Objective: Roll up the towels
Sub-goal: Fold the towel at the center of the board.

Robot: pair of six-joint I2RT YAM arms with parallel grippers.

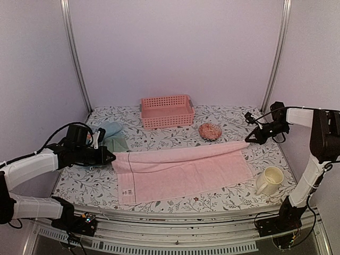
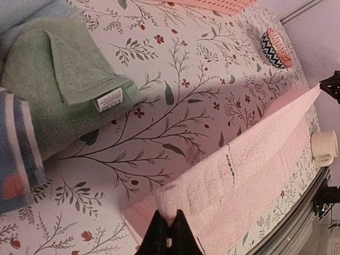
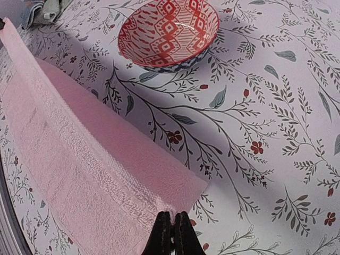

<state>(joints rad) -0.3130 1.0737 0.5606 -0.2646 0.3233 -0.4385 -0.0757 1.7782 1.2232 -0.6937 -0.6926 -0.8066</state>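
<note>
The left claw (image 1: 110,155) is clamped tight on the 9 o'clock end of a long pink terry towel (image 1: 186,170), its fingertips meeting on the cloth. The right claw (image 1: 249,139) is pinched closed in the same way on the towel's 3 o'clock end. Between the two claws the far long edge is lifted and stretched straight. The near part lies flat across the middle of the floral-printed table cover (image 1: 234,119).

Two tags carry writing. A white care tag (image 1: 127,190) sits near the pink towel's 7 o'clock corner, and its marks are too small to read. A white sewn label (image 2: 110,99) on the folded corner of a sage green terry towel (image 2: 58,90) has several lines of grey print, also too fine to make out.

Four towels show in all. The pink one is spread out and three are heaped at 9 to 10 o'clock on the table, beside the left claw. These are the green one, a plain light blue towel (image 2: 24,15) behind it, and a blue towel with pale stripes and a reddish spot (image 2: 16,154) beside it.

One pink slatted plastic basket (image 1: 167,111) stands at 12 o'clock. One red-and-white patterned bowl (image 3: 169,32), navy zigzag on its outside, sits at 1 o'clock just beyond the raised edge. One cream mug (image 1: 269,180) stands upright at 4 o'clock, just beside the pink towel's corner.
</note>
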